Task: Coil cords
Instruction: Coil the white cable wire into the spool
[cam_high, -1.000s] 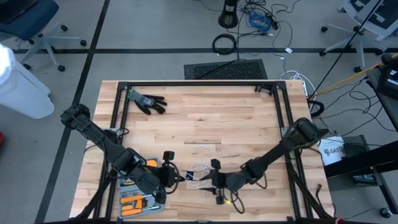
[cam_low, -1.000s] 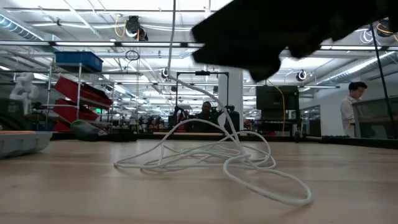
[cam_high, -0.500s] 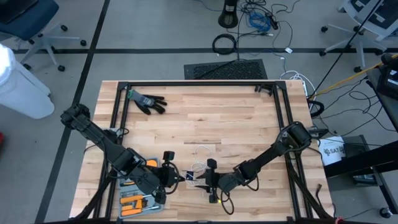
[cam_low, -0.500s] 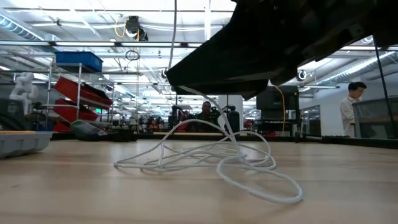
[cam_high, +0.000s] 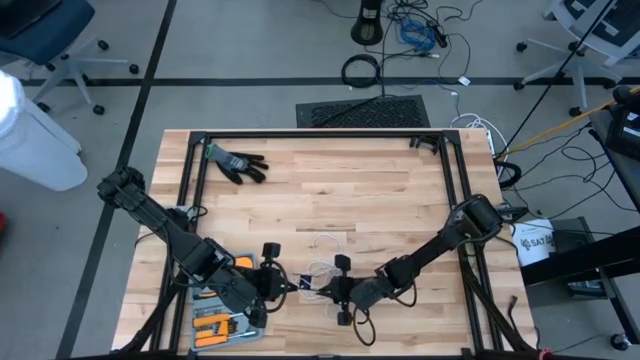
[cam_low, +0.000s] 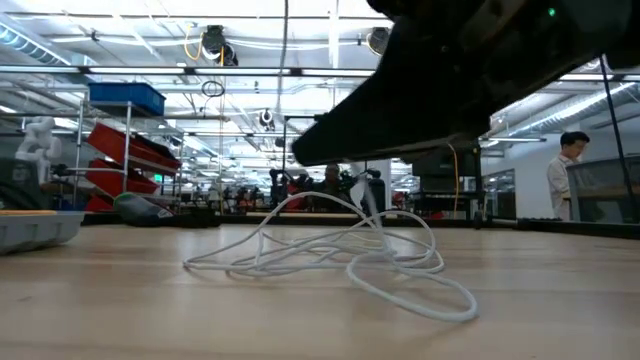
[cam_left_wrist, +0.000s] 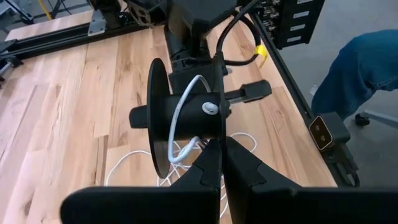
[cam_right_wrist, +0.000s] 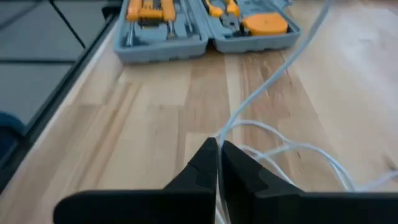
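Observation:
The thin white cord (cam_low: 340, 250) lies in loose loops on the wooden table near its front edge, and it also shows in the high view (cam_high: 322, 268). One strand rises to a black spool (cam_left_wrist: 186, 115) with a pale centre, where a turn of cord lies over the hub. My left gripper (cam_high: 288, 288) is shut on that spool above the table. My right gripper (cam_high: 337, 293), just to the right of the spool, is shut on the cord (cam_right_wrist: 267, 81). In the low view my right gripper is the dark mass at the top (cam_low: 420, 120). My left gripper (cam_left_wrist: 221, 158) is shut on the black spool at the underside of its hub (cam_left_wrist: 211, 134); the fingers themselves hide the exact spot. The spool is lifted clear of the table, with its axis about level. My right gripper (cam_right_wrist: 217, 152) pinches a single strand of the white cord (cam_right_wrist: 222, 134) between its two fingertips. From the fingers the strand runs straight up and away. The rest of the cord lies slack on the table.
An open grey tool case with orange tools (cam_high: 222, 325) lies at the near left, close to my left arm. A black glove (cam_high: 238, 162) lies at the far left. Black frame rails (cam_high: 320, 135) edge the table. A person (cam_low: 568, 170) stands beyond the table.
My right gripper has gone toward the table's left edge, closer to the spool in my left gripper, and has just shut on the cord. The cord's nearest loop has been drawn in along the table; the far loops have stayed where they were.

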